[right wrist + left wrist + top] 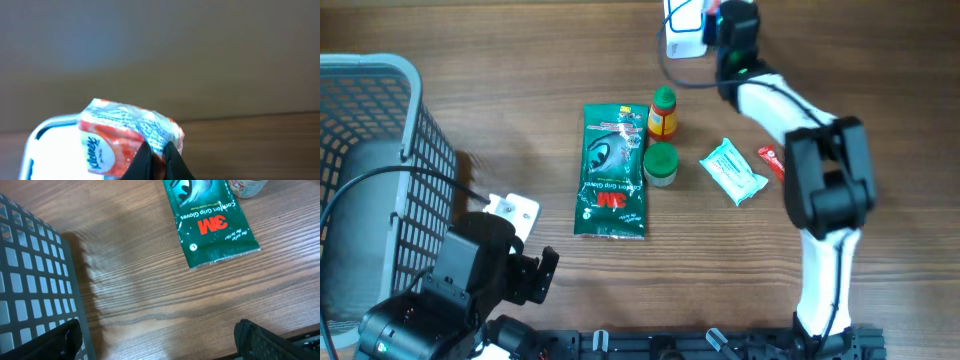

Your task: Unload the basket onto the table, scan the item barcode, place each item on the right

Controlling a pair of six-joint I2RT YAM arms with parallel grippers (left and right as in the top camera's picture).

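A red-and-white Kleenex tissue pack is pinched at its crinkled end by my right gripper, which is shut on it. The pack hangs just over a white scanner at the table's far edge; blue print shows on the wrapper, but no barcode can be made out. From overhead, the right gripper sits beside the scanner. My left gripper is open, high over bare wood near the basket, with nothing between its fingers.
A grey mesh basket stands at the left. Mid-table lie a green 3M gloves pack, an orange bottle with a green cap, a green-lidded jar, a teal wipes packet and a small red packet.
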